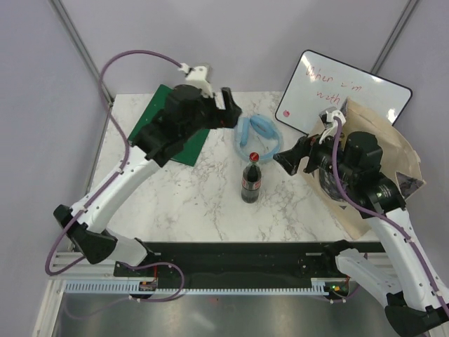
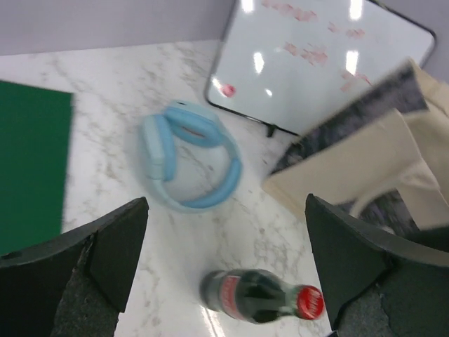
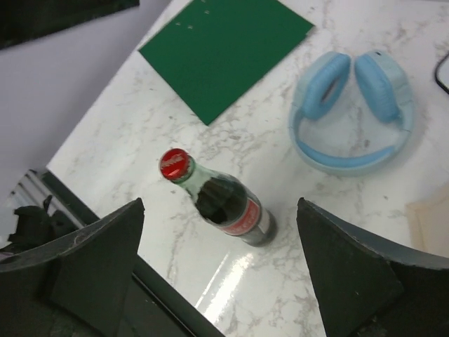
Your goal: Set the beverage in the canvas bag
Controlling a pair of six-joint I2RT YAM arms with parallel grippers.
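Found the beverage (image 1: 251, 181) standing upright on the tabletop (image 1: 175, 196), low between the two claws: just beside and below the right claw (image 1: 287, 161), farther out from the left claw (image 1: 230, 112). Saw both claws spread wide, gripping nothing. Placed the canvas bag (image 1: 400, 151) behind the right claw, under that arm, with its mouth not clearly visible. Noted blue headphones (image 1: 256, 130) beyond the beverage, nearer the left claw.

Judged the beverage rigid and smooth, probably glass though hard to confirm from these views. Took it therefore as slippery, breakable if dropped, and fairly heavy with dark drink inside. Reckoned it tippy too: tall, with a narrow base. Favoured a hold across the straight body at the red label (image 3: 242, 221), square on both sides, over the tapered neck or the cap (image 3: 174, 163), both likely to slide out. Advised firm, not crushing, pressure, and keeping it upright on the way into the canvas bag.
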